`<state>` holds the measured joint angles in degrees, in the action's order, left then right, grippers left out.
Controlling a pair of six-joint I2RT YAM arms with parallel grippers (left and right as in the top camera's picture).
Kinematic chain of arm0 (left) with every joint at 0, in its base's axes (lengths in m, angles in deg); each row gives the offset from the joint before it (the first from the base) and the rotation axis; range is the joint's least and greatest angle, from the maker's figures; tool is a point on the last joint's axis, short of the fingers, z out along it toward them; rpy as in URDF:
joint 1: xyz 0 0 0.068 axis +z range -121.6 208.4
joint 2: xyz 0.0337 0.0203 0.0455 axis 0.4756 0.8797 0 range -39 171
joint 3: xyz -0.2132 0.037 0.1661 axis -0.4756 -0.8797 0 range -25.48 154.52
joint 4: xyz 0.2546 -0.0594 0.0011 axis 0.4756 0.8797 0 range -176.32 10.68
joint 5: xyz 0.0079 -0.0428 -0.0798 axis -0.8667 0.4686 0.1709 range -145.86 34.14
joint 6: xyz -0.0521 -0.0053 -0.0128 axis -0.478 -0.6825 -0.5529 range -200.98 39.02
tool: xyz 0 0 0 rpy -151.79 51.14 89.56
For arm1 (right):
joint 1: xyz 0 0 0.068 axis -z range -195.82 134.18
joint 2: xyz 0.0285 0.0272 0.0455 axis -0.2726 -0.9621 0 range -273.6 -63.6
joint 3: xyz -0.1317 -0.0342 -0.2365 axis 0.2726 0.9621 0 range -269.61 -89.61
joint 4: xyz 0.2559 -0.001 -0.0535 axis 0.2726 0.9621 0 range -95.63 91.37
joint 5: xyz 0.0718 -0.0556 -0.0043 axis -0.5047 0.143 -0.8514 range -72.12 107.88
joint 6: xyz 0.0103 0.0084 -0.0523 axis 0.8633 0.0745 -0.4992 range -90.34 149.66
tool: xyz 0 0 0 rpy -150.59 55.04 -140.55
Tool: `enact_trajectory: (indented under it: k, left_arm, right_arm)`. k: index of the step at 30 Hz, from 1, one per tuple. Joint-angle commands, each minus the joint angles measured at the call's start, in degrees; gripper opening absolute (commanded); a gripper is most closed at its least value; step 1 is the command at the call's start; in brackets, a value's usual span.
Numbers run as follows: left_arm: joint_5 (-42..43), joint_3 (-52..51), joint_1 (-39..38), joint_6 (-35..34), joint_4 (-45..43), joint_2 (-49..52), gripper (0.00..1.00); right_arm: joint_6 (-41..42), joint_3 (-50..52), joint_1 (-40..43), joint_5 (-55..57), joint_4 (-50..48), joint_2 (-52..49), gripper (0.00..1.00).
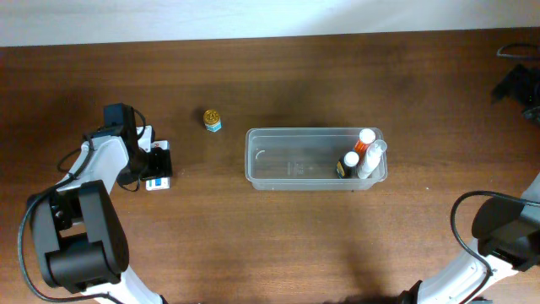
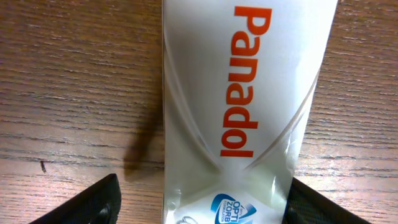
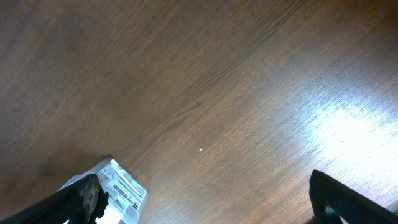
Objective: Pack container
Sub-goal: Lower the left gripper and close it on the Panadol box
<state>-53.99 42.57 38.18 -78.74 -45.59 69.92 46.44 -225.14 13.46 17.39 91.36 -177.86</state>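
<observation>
The clear plastic container (image 1: 287, 160) lies at the table's middle, with three small bottles (image 1: 361, 154) standing in its right end. A white Panadol box (image 2: 236, 106) lies flat on the wood at the left; it also shows in the overhead view (image 1: 157, 181). My left gripper (image 2: 202, 202) is low over it, open, with a finger on each side; the right finger is at the box's edge and the left finger stands apart. A small gold-capped bottle (image 1: 212, 120) stands alone left of the container. My right gripper (image 1: 516, 84) is open and empty at the far right.
In the right wrist view the right end of the clear container shows by the left finger of the right gripper (image 3: 205, 202). A black cable lies at the far right corner (image 1: 515, 51).
</observation>
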Motion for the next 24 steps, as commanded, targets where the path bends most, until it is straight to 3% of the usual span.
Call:
enact_trajectory:
  k: [1, 4, 11, 16, 24]
  left_arm:
    - [-0.4, 0.3, 0.1, -0.1, 0.1, 0.9, 0.74]
    - [-0.4, 0.2, 0.1, -0.1, 0.3, 0.9, 0.66]
    - [-0.4, 0.2, 0.1, -0.1, 0.0, 0.9, 0.6]
    - [-0.4, 0.2, 0.1, 0.0, -0.6, 0.9, 0.48]
    - [0.3, 0.3, 0.1, -0.1, -0.9, 0.9, 0.47]
  right_arm:
    - [0.6, 0.3, 0.0, -0.2, 0.3, 0.6, 0.98]
    - [0.6, 0.3, 0.0, -0.2, 0.3, 0.6, 0.98]
    - [0.6, 0.3, 0.0, -0.2, 0.3, 0.6, 0.98]
    - [0.6, 0.3, 0.0, -0.2, 0.3, 0.6, 0.98]
    - [0.6, 0.3, 0.0, -0.2, 0.3, 0.6, 0.98]
